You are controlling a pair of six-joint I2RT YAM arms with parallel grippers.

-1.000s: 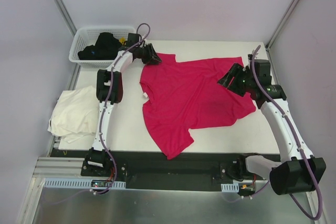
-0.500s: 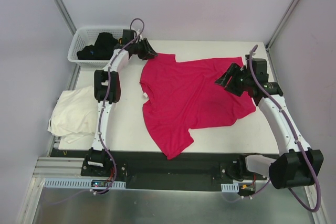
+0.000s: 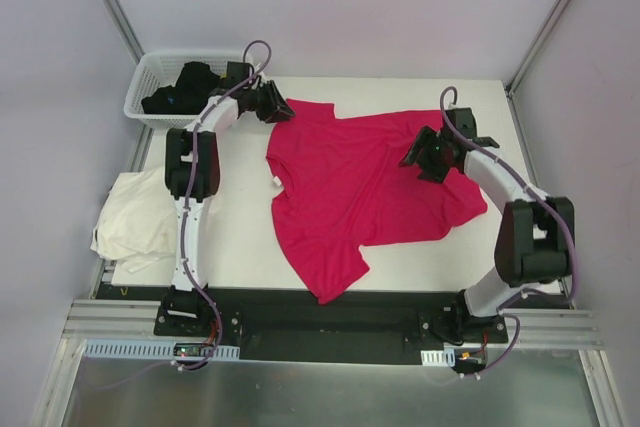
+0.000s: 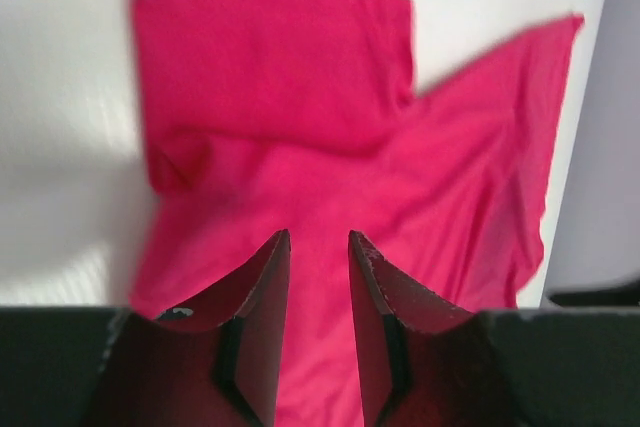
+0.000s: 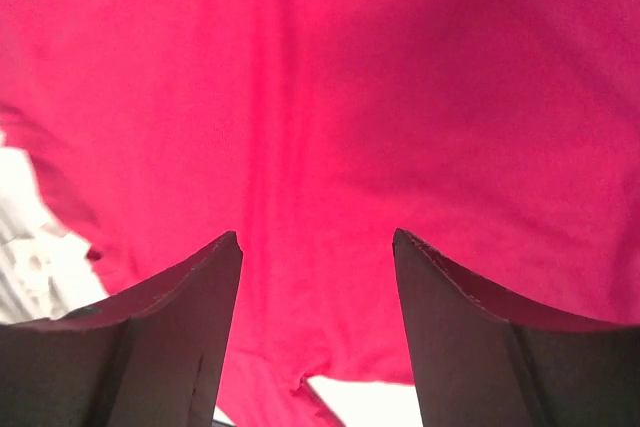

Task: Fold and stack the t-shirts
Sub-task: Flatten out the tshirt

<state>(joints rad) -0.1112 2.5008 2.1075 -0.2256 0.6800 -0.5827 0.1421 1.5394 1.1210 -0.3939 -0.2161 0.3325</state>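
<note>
Magenta-red t-shirt (image 3: 350, 187) lay spread out, left gripper (image 4: 315, 237) sat at its far corner, fingers barely parted, right gripper (image 5: 315, 237) gaped wide over its right side, cream-white t-shirt (image 3: 140, 212) bunched far left.

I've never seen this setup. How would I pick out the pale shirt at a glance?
Start at the white table and follow its left edge toward the near side, past the lattice basket. There lies the cream-white t-shirt, bunched in a loose heap that seems to spill over the edge. Unlike the magenta-red t-shirt spread in the middle, it is pale and crumpled.
</note>
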